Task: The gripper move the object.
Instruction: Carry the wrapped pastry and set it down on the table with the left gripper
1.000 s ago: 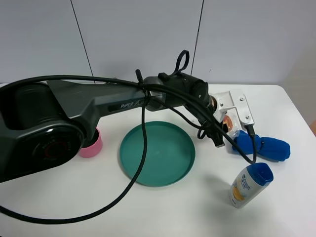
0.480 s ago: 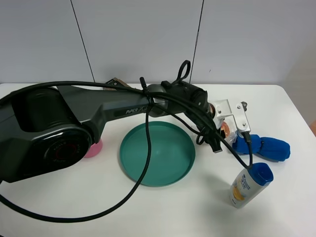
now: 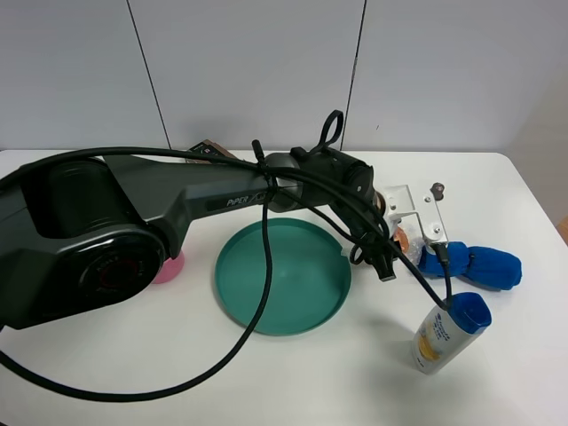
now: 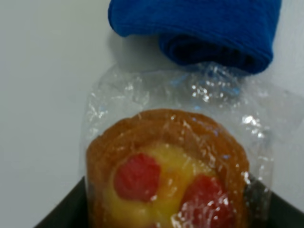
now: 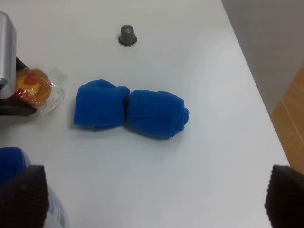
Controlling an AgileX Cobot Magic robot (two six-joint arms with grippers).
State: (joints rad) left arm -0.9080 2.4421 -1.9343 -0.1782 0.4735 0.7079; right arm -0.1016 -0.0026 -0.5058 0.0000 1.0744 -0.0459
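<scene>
My left hand (image 3: 405,238) reaches across the middle to the right part of the tabletop (image 3: 293,382). It is closed on the muffin (image 4: 166,175). In the left wrist view, the dark jaws stand on both sides of the clear wrapper. The muffin is orange-brown with yellow filling and red spots. It is just beside the near end of the rolled blue cloth (image 3: 479,264), and the wrapper's edge reaches up to the cloth. I cannot tell whether the muffin rests on the tabletop or hangs a little above it.

The green plate (image 3: 282,275) lies on the other side of the left hand, near to it. A bottle with blue cap (image 3: 448,333) lies in front of the cloth. A small dark capsule (image 5: 127,34) stands behind the cloth, apart from it. A pink cup (image 3: 169,264) is partly hidden behind the arm's base.

My right hand (image 5: 153,197) faces the cloth area from a distance, with fingertips wide apart and holding nothing.
</scene>
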